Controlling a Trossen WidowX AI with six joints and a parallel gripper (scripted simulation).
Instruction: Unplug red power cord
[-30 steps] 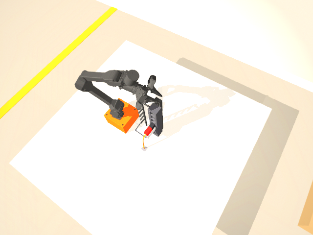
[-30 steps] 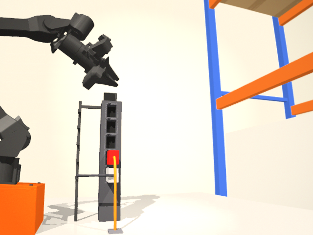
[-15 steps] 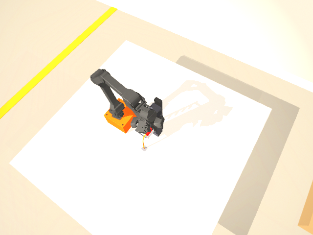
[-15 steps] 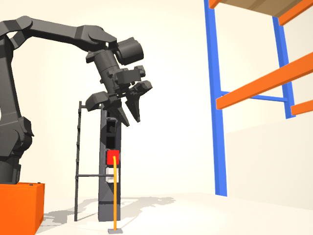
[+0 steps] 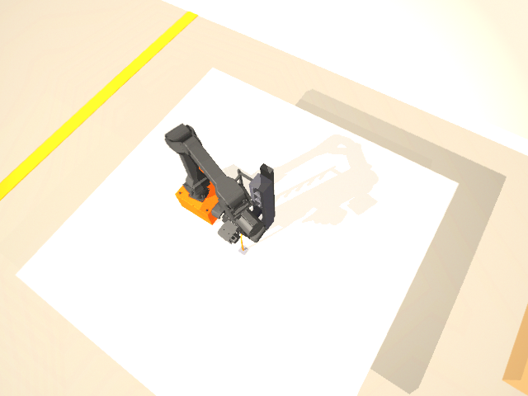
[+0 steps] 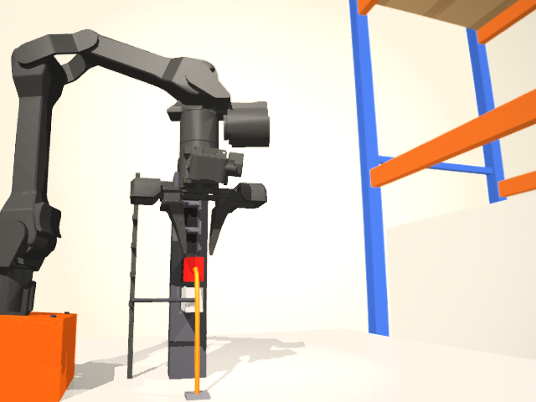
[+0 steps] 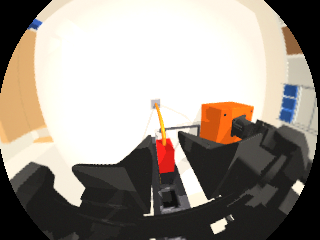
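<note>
The red plug (image 6: 188, 275) (image 7: 165, 160) sits at the power strip (image 5: 268, 200) (image 6: 187, 363), which stands upright, with dark sockets above the plug. An orange-yellow cord (image 5: 242, 242) (image 6: 197, 328) (image 7: 161, 122) runs from the plug down to a small grey block (image 5: 242, 251) (image 6: 197, 395) (image 7: 155, 102) on the floor. My gripper (image 6: 198, 253) (image 7: 164, 136) is partly open and empty, pointing down. In the exterior view its fingertips are just above the plug's top edge; in the wrist view the plug shows between the fingers. The arm hides the plug in the top view.
A white plug (image 6: 187, 305) is below the red one. A thin dark frame (image 6: 131, 337) stands left of the strip in the exterior view. The arm's orange base (image 5: 191, 207) (image 6: 30, 354) (image 7: 212, 122) is nearby. Blue and orange shelving (image 6: 365, 172) stands at the right.
</note>
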